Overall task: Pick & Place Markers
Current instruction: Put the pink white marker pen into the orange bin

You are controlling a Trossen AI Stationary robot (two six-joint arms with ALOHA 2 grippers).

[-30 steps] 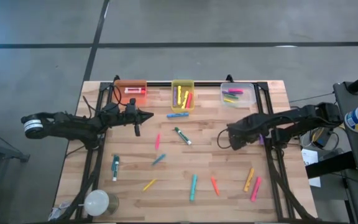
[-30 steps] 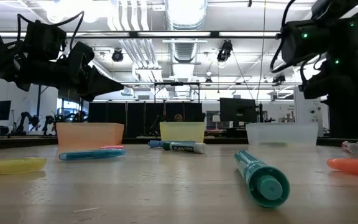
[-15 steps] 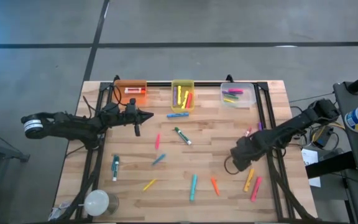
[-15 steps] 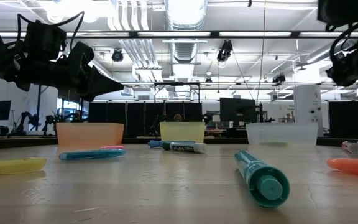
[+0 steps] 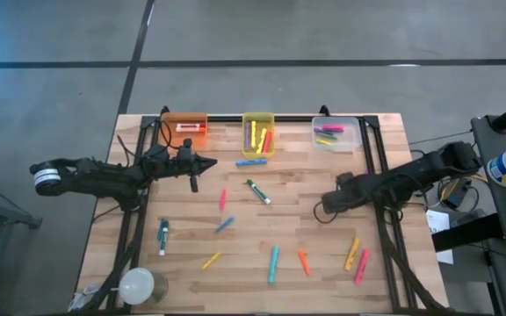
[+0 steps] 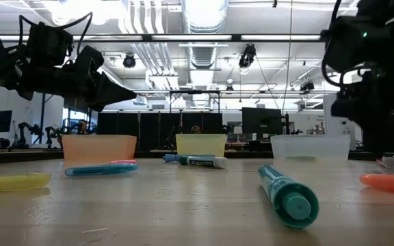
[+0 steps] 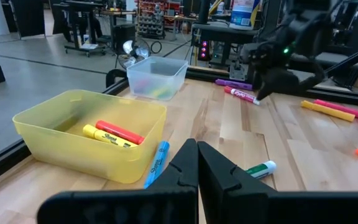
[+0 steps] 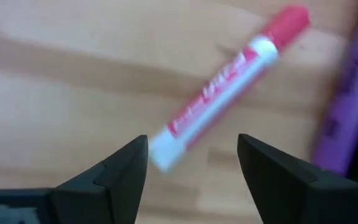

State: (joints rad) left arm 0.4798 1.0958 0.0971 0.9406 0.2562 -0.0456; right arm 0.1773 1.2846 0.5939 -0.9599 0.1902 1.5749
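Several markers lie loose on the wooden table (image 5: 183,281), among them a blue one (image 5: 251,162), a green-and-white one (image 5: 257,191) and a teal one (image 5: 273,263). My right gripper (image 8: 191,146) points down, open, just above a red-and-white marker (image 8: 229,87) that lies flat at the table's right side. A purple marker (image 8: 347,106) lies beside it. In the high view the right arm (image 5: 336,197) hides both. My left gripper (image 5: 209,162) hovers level and shut near the yellow bin (image 5: 258,133), holding nothing.
Three bins stand along the far edge: orange (image 5: 184,129), yellow, and clear (image 5: 336,133), each with markers inside. An orange marker (image 5: 351,253) and a pink marker (image 5: 361,265) lie near the right front. A white round object (image 5: 136,285) sits at the near left corner.
My right gripper swung toward the table's near edge, then came back toward the far edge and ended over the red-and-white marker. Its wrist rolled on the way.
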